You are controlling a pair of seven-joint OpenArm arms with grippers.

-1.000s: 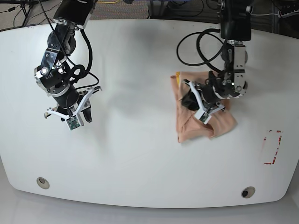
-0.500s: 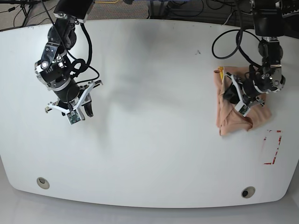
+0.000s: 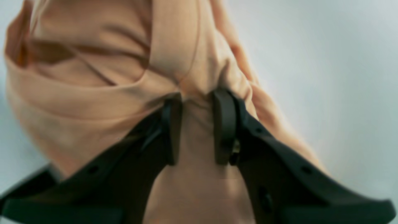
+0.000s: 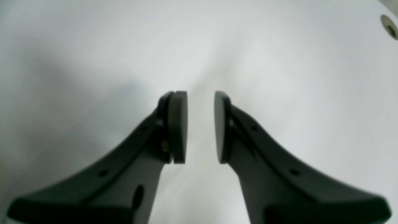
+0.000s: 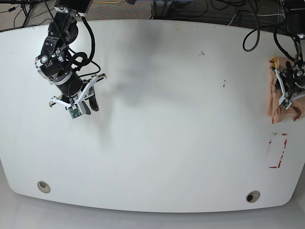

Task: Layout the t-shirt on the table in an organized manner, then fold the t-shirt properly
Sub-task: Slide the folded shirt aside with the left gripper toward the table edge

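Pinching a bunched fold of plain peach soft-fabric t-shirt [image 3: 102,90] between two black pads [image 3: 172,130], left gripper [image 3: 197,129] clamped on cloth in the middle of the left wrist view, jaws drawn close with fabric filling the gap. Draped above and to the upper left of those pads, creased and gathered, with a darker hollow near the upper left corner; pale blurred surface on the right side and lower left edge of that frame. Seen in the base view at the far right edge, upper half: left gripper [image 5: 287,90] over the crumpled peach bundle [image 5: 273,98], small yellow bit poking out at its top, cloth resting near the rim of the large glossy white tabletop [image 5: 167,119]. Just below the bundle, close to it, a red dashed rectangle mark [image 5: 278,151]. Small dark specks [image 5: 202,53] in the upper middle right of the frame.

Parted and holding nothing, right gripper [image 4: 200,127] centred in the right wrist view, narrow gap between its round black pads [image 4: 178,126], bare white surface beneath, round grommet hole [image 4: 388,26] at the upper right corner. In the base view, right gripper [image 5: 81,98] at the upper left, well apart from the shirt. Two round grommet holes along the lower edge, one at lower left [image 5: 43,186], one at lower right [image 5: 252,196].
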